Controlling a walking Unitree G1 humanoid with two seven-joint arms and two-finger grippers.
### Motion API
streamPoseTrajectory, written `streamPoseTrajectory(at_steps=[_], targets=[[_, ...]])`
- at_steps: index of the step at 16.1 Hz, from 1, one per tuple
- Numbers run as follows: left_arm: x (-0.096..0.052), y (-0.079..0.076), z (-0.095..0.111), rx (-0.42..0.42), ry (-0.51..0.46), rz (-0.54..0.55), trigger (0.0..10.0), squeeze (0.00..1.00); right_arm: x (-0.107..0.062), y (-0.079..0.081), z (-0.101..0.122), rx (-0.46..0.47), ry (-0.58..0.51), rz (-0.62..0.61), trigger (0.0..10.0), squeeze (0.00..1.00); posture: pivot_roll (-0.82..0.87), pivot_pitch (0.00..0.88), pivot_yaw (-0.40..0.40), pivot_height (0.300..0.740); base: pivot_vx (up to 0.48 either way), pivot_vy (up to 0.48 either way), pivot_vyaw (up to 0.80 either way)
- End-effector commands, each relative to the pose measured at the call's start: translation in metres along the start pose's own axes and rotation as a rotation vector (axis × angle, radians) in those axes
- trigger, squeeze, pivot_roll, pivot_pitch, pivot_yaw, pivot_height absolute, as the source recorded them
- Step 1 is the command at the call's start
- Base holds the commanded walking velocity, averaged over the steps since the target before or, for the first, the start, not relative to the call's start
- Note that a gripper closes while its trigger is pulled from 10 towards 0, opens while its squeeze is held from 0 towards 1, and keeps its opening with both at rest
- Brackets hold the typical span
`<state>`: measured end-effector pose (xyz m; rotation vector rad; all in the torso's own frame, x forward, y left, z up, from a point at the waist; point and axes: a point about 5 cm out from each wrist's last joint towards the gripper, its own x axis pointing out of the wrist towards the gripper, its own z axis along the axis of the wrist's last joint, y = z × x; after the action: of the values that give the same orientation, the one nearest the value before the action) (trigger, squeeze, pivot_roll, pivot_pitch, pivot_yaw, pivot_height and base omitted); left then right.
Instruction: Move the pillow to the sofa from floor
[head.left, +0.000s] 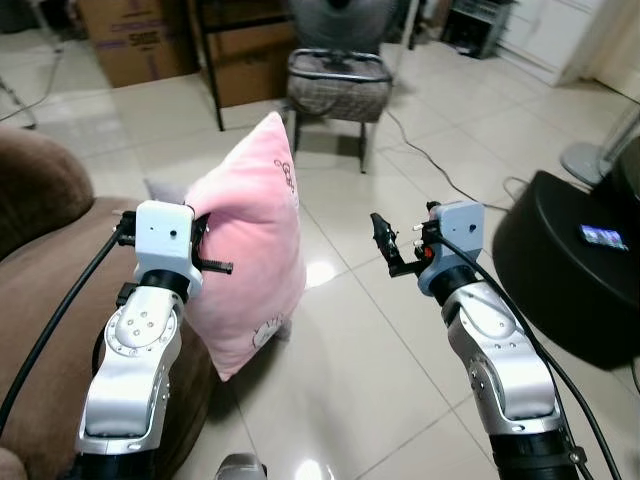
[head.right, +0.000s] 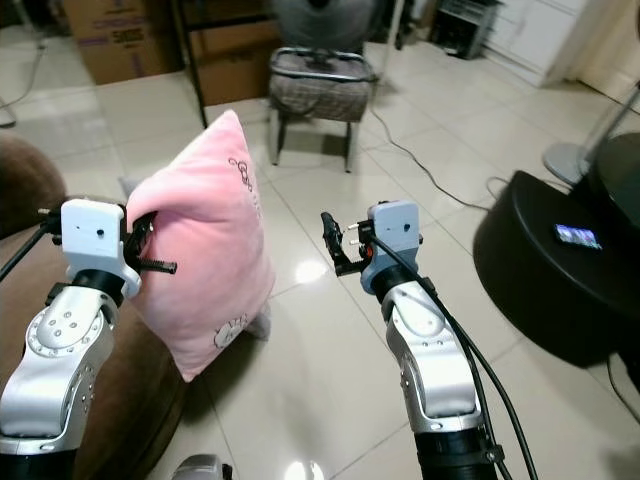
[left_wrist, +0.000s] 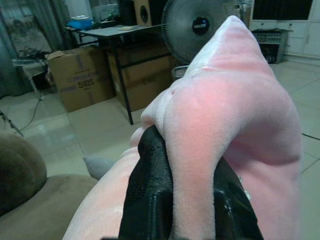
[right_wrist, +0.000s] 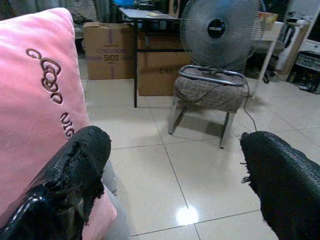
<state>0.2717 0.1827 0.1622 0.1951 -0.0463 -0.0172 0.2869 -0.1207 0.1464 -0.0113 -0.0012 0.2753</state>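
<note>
the left gripper (head.left: 205, 250) is clenched on a fold of the pink pillow (head.left: 250, 235), its black fingers (left_wrist: 150, 195) pinching the plush edge. the pillow hangs upright off the tiled floor (head.left: 380, 360), at about 11 o'clock from the robot, just beside the brown sofa (head.left: 50, 270) at 9 o'clock. the right gripper (head.left: 385, 245) hovers at 1 o'clock, jaws released and apart, near the pillow but not touching it. a chair (head.left: 338, 85) stands at 12 o'clock.
</note>
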Motion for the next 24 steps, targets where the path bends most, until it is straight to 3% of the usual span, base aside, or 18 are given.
streamPoseTrajectory(at_steps=[1, 9, 24], targets=[[0.001, -0.001, 0.007, 0.012, -0.042, 0.003, 10.0, 0.00, -0.001, -0.001, -0.005, -0.012, 0.025, -0.004, 10.0, 0.00, 0.07, 0.000, -0.060, 0.740, 0.000, 0.000, 0.00], [0.002, -0.001, 0.007, 0.018, -0.080, 0.004, 10.0, 0.00, 0.001, -0.001, -0.010, -0.102, 0.033, -0.004, 10.0, 0.00, 0.07, 0.000, -0.065, 0.740, 0.000, 0.000, 0.00], [0.005, 0.009, 0.010, 0.023, -0.096, 0.027, 10.0, 0.00, 0.005, 0.012, -0.015, -0.106, 0.041, 0.104, 10.0, 0.00, 0.10, 0.000, -0.084, 0.740, 0.294, 0.000, 0.79]])
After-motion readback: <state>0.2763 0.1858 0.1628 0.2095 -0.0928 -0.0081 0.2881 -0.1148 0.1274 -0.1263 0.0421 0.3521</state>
